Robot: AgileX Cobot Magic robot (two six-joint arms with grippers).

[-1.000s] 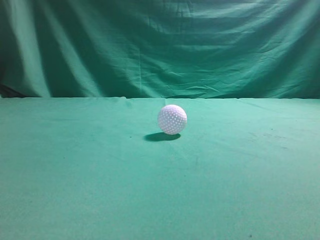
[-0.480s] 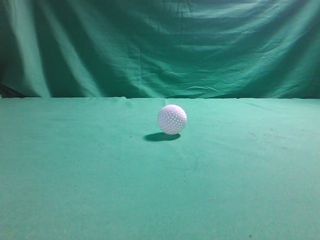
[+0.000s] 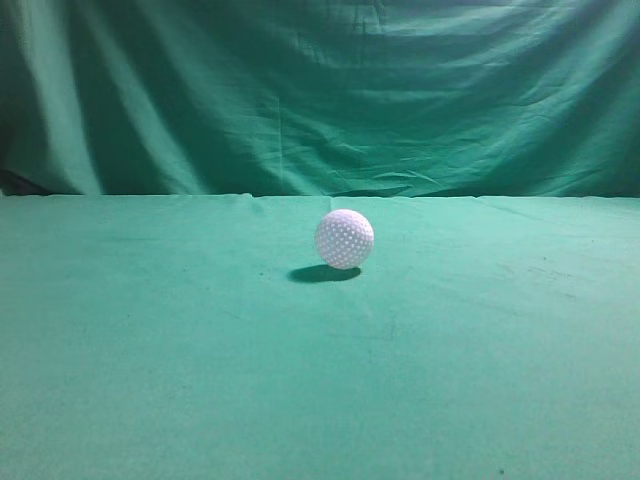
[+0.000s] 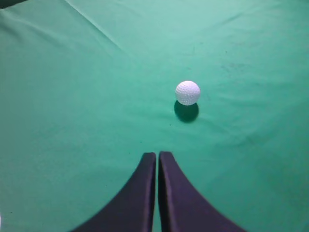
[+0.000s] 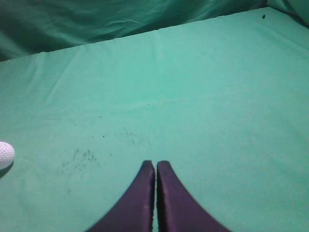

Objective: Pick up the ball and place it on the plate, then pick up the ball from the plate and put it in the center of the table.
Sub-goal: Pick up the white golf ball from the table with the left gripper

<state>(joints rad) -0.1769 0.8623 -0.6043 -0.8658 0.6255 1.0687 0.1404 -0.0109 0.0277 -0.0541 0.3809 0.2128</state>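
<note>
The left gripper (image 4: 158, 155) has its jaws clenched together with nothing between them, hanging above the green surface (image 4: 72, 96). The ball (image 4: 187, 93) rests on that surface ahead of these jaws and a little to their right, well apart from them. From the right gripper (image 5: 155, 164), whose jaws are likewise pressed closed and empty, the ball (image 5: 6, 154) sits far off to the left, only partly in view. No plate shows in any view.

The ball looks light, hard and round, so it will likely roll at a nudge and squirt out of an off-centre pinch. The dimples may lend some grip. The jaws should part and close level across its widest middle.
</note>
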